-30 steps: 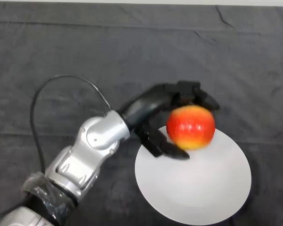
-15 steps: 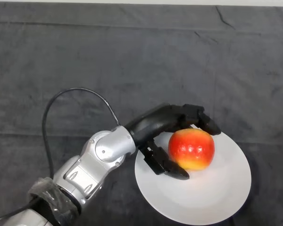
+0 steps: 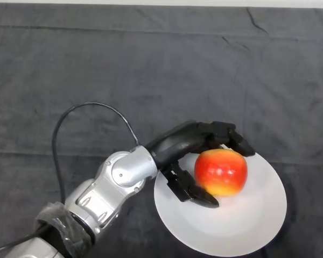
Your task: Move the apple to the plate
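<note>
A red and yellow apple (image 3: 220,171) is on the white plate (image 3: 253,215), on its upper middle part. My left hand (image 3: 187,141) is curled round the apple from the left: its fingers arch over the far side of the apple and its thumb (image 3: 196,193) lies under the near side. The silver-grey arm reaches in from the lower left.
The plate lies on a dark grey cloth (image 3: 151,70) that covers the whole table. The cloth has light creases near the far edge.
The hand has lowered the apple onto the plate and moved slightly right. The fingers stay curled round it.
</note>
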